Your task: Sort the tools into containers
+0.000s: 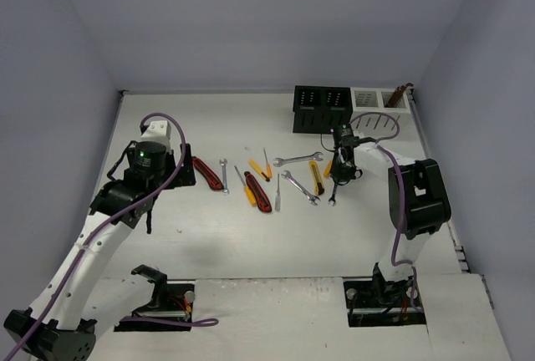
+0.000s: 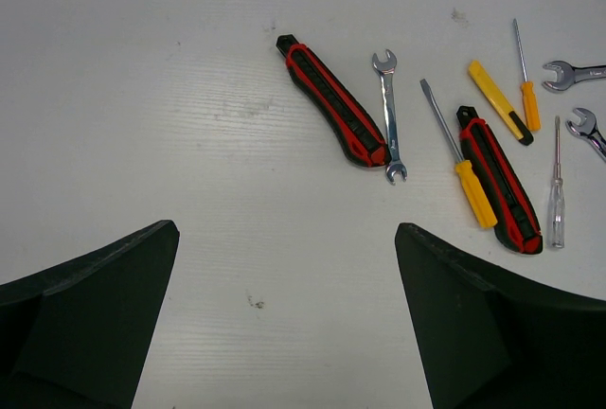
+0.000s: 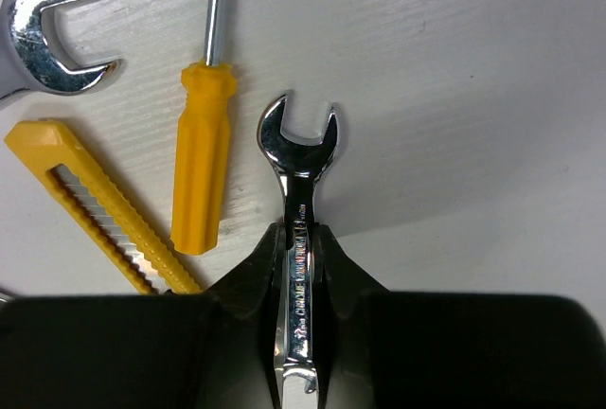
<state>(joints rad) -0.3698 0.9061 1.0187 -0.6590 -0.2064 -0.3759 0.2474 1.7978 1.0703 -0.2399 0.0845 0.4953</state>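
Note:
Several tools lie in a row mid-table: a red-black knife [image 1: 207,173] [image 2: 333,104], a silver wrench [image 1: 224,175] [image 2: 388,115], an orange screwdriver [image 1: 246,187] [image 2: 460,158], a second red-black knife [image 1: 257,191] [image 2: 500,180] and a yellow knife [image 1: 316,177] [image 3: 104,210]. My left gripper [image 1: 159,179] [image 2: 286,229] is open and empty, above bare table near the first knife. My right gripper [image 1: 338,173] [image 3: 299,239] is shut on a small silver wrench [image 3: 299,144] [image 1: 333,196], still at the table beside an orange screwdriver [image 3: 201,172]. The black box [image 1: 321,109] and white box [image 1: 379,102] stand at the back right.
More wrenches [image 1: 298,159] [image 1: 299,187] and thin screwdrivers [image 1: 267,165] [image 1: 277,194] lie among the row. Brown items [image 1: 403,92] stick out of the white box's right end. Walls close the table at left, back and right.

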